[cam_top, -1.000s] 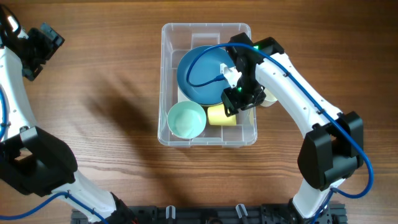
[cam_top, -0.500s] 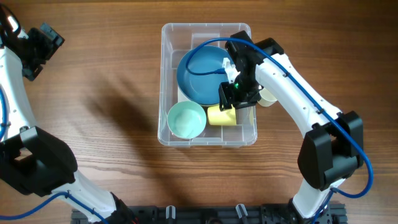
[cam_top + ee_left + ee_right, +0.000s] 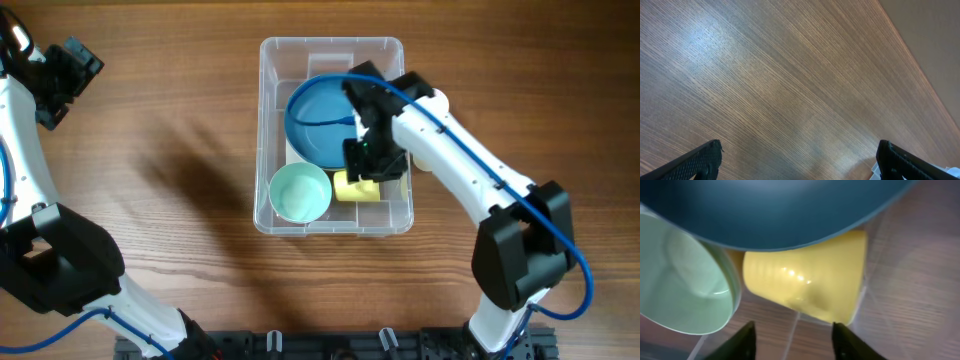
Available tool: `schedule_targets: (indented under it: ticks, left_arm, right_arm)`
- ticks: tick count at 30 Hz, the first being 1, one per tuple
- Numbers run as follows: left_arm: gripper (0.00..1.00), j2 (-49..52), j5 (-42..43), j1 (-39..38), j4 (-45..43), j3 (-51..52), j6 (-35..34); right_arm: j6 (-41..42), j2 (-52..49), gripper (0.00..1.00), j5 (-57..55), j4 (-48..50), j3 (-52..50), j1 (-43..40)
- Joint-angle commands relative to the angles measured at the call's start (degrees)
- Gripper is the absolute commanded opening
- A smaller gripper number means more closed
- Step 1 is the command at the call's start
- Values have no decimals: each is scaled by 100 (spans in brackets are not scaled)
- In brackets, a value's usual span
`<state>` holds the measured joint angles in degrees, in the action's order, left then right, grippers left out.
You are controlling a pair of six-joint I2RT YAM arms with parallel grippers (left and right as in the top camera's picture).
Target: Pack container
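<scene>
right pincer (image 3: 792, 340) hanging half open over yellow plastic cup (image 3: 810, 277) in big clear plastic box (image 3: 262, 120), left pincer (image 3: 797, 160) gaping wide over wooden desk (image 3: 790, 75)

Wood-grain table (image 3: 150, 150), soft light.
Pale sheen (image 3: 705, 40) on the grain ahead of the left jaws, toward their left.

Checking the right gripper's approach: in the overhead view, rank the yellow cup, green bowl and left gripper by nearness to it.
1. Yellow cup, right at the right gripper.
2. Green bowl, container's near-left corner.
3. Left gripper, far off at the left.
</scene>
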<state>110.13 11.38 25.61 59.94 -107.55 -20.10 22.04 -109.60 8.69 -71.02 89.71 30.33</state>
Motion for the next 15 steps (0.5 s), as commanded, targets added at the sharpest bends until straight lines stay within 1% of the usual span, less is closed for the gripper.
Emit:
schedule_targets:
  ticks: [1, 7, 11, 15]
  left_arm:
    - [100, -160, -13, 13, -13, -111, -50]
    - [100, -160, -13, 13, -13, -111, -50]
    - [99, -160, -13, 13, -13, -111, -50]
    - [100, -160, -15, 13, -13, -111, -50]
  right_arm:
    - [518, 107, 54, -605, 9, -33, 275]
    - [837, 107, 60, -1180, -48, -35, 389]
    - [1134, 107, 60, -1410, -98, -39, 389]
    - [1445, 107, 62, -1401, 144, -138, 389]
